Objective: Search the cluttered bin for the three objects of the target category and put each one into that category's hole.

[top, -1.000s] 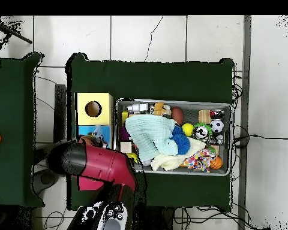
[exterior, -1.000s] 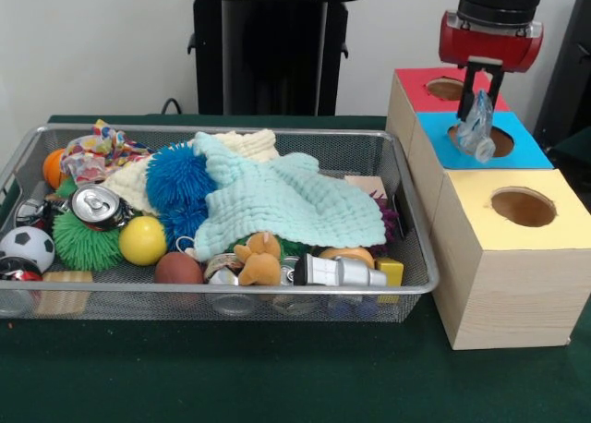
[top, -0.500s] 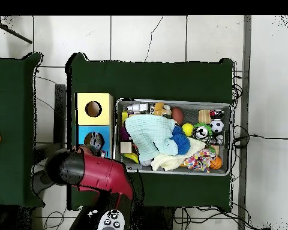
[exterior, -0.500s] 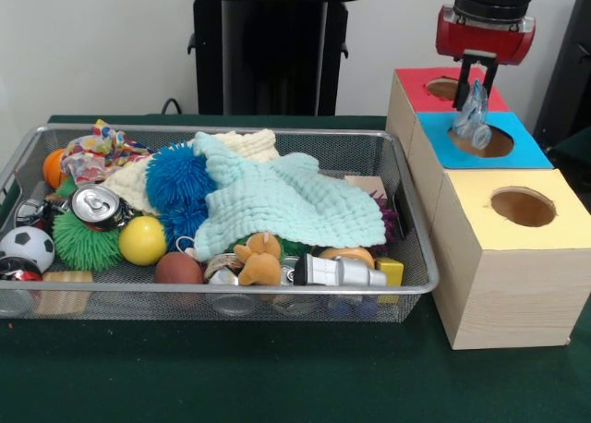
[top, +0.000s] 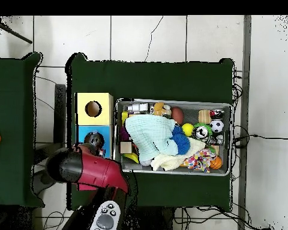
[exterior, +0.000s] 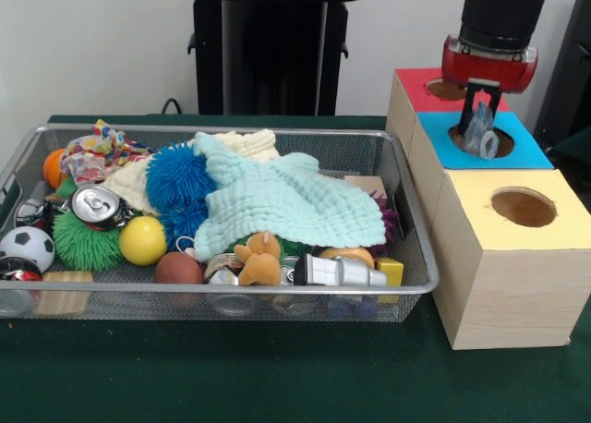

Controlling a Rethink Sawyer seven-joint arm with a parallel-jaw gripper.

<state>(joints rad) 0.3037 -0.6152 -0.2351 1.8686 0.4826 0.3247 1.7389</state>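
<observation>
**Entry: clear crumpled plastic bottle, lowered into the blue hole**

Change since a second ago: the crumpled clear plastic bottle, then hanging just above the hole in the blue-topped section of the wooden box, is now set lower, its base at the rim of the round hole. It is still pinched between the dark fingers of the gripper, which is closed on its upper part. The red and black arm has drifted slightly over the box. Nothing in the bin is seen to have moved. Judged state of task: one target item is at its hole and only release remains for it; further items would still have to be sought in the bin.

Materials and shapes:
- Box: pale wood, three sections topped red, blue and yellow, each with a round hole.
- Silver wire-mesh bin, rectangular, on the dark green felt desk.
- Mint-green waffle-textured cloth, soft, draped over much of the contents and hiding what lies beneath.
- Blue spiky rubber ball; green spiky ball; smooth yellow ball.
- Aluminium drink can, rigid, shiny.
- Small black-and-white football.
- Tan plush toy.
</observation>
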